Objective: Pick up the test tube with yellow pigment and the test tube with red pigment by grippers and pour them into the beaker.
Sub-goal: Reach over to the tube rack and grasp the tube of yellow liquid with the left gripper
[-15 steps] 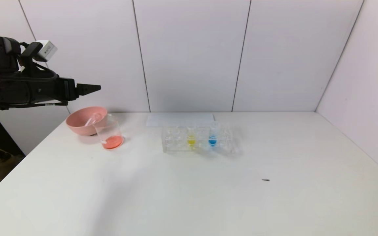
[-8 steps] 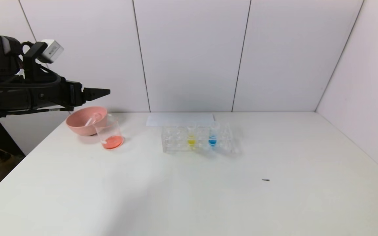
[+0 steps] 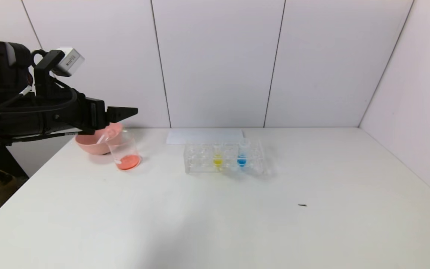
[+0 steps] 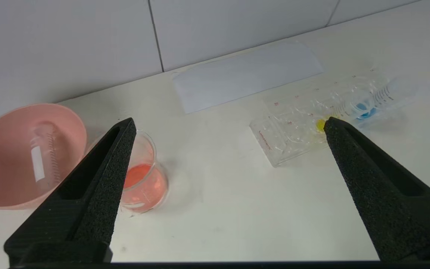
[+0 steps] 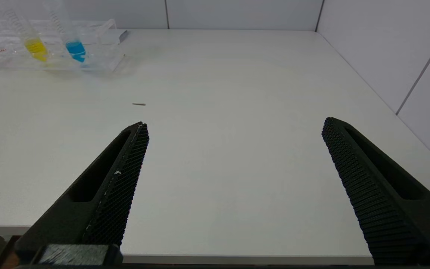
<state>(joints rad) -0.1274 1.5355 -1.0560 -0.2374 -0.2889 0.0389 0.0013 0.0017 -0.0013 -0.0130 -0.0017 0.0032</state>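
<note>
Right tool point(image 5: 233, 127): parked low at the near edge of the table point(image 3: 237, 224), fingers spread wide and empty, well apart from everything, so probably idle. Left tool point(image 3: 134, 111): raised above the table's left side, over the pink bowl point(image 3: 90, 144), fingers released to full width with nothing between them, pointing toward the rack; in its own wrist view the gap frames beaker and rack alike, which suggests an approach to the next tube. Beaker point(image 3: 124, 151): upright, just beside the bowl, a red-orange pool at its bottom, so the red share appears already poured. A clear tube point(image 4: 42, 149) lies tilted inside the bowl, seemingly empty, probably the discarded red tube. Clear rack point(image 3: 200, 164): mid-table, well apart from the beaker, keeping its tubes upright. Yellow tube point(image 3: 217, 157): standing in the rack, not yet picked up. Blue tube point(image 3: 242, 156): beside it, not part of the task. White sheet point(image 3: 204, 136): flat behind the rack, by the wall.
</note>
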